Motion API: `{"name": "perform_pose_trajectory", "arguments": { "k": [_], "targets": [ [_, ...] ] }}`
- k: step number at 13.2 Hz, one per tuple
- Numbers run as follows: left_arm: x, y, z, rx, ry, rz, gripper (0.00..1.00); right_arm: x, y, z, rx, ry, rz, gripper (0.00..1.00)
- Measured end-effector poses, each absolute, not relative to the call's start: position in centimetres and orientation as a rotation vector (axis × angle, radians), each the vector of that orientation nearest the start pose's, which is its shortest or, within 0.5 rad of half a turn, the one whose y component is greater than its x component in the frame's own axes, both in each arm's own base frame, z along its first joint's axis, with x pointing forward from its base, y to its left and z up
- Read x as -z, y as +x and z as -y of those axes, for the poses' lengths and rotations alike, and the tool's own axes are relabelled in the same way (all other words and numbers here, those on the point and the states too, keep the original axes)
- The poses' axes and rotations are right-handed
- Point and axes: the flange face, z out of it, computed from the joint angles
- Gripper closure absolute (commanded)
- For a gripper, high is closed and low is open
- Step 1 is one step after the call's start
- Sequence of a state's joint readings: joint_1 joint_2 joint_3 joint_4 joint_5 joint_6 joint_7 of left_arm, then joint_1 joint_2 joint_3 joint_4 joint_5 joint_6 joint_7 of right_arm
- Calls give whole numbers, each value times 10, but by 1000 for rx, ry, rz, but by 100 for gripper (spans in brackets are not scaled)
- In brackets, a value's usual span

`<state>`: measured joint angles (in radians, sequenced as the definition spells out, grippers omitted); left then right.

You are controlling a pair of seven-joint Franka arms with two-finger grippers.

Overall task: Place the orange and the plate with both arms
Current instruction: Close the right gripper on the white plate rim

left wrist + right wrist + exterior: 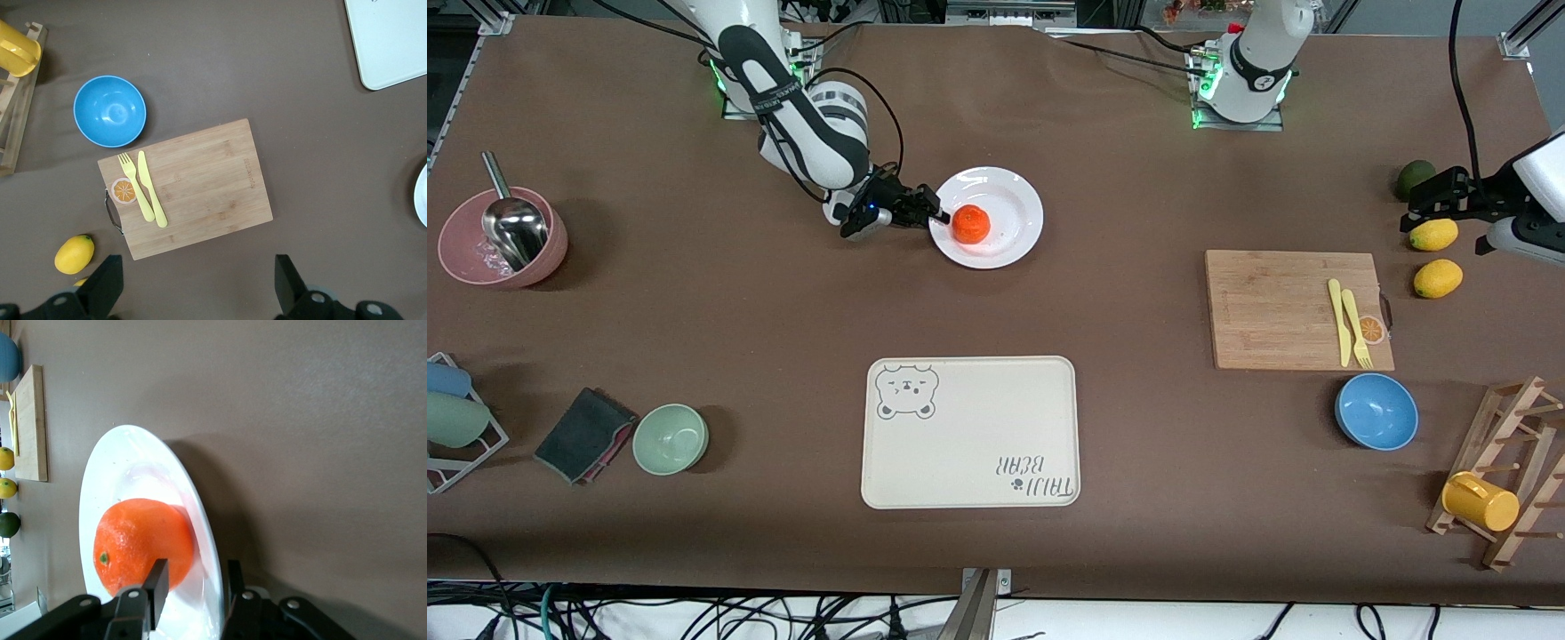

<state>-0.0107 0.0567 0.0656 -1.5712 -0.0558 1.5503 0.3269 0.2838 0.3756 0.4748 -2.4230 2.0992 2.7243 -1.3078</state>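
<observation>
The orange (970, 223) lies on the white plate (1009, 200), which rests on the table between the two arm bases. My right gripper (936, 213) is at the plate's rim on the side toward the right arm's end. In the right wrist view (195, 570) its fingers straddle the rim (200, 540), one over the plate next to the orange (140, 543) and one under the rim, with a gap still showing. My left gripper (1427, 203) is open and empty, up over the table's left-arm end by the lemons; its fingers (107, 283) are spread wide.
A cream bear tray (970, 433) lies nearer the camera than the plate. A wooden board (1280, 307) with a yellow fork and knife, a blue bowl (1376, 411), two lemons (1437, 278), a green fruit and a mug rack are at the left arm's end. A pink bowl (503, 240) and a green bowl (671, 437) are at the right arm's end.
</observation>
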Motion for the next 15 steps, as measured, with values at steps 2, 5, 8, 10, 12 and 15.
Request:
{"name": "perform_pose_trajectory", "arguments": {
  "k": [2, 5, 8, 10, 12, 15],
  "targets": [
    [-588, 569, -21, -115, -3175, -441, 0, -141, 321, -289, 101, -2352, -34, 78],
    [-587, 569, -20, -120, -3175, -444, 0, -137, 319, -288, 98, -2356, -24, 90],
    [-585, 570, -20, -124, -3175, -446, 0, -138, 321, -290, 102, -2347, -21, 95],
    [-584, 570, -20, -128, -3175, -446, 0, -138, 321, -290, 103, -2345, -20, 100],
    [-583, 571, -20, -132, -3176, -446, 0, -138, 321, -290, 105, -2345, -15, 100],
    [-582, 571, -20, -137, -3176, -447, 0, -140, 325, -292, 117, -2338, -14, 100]
  ]
}}
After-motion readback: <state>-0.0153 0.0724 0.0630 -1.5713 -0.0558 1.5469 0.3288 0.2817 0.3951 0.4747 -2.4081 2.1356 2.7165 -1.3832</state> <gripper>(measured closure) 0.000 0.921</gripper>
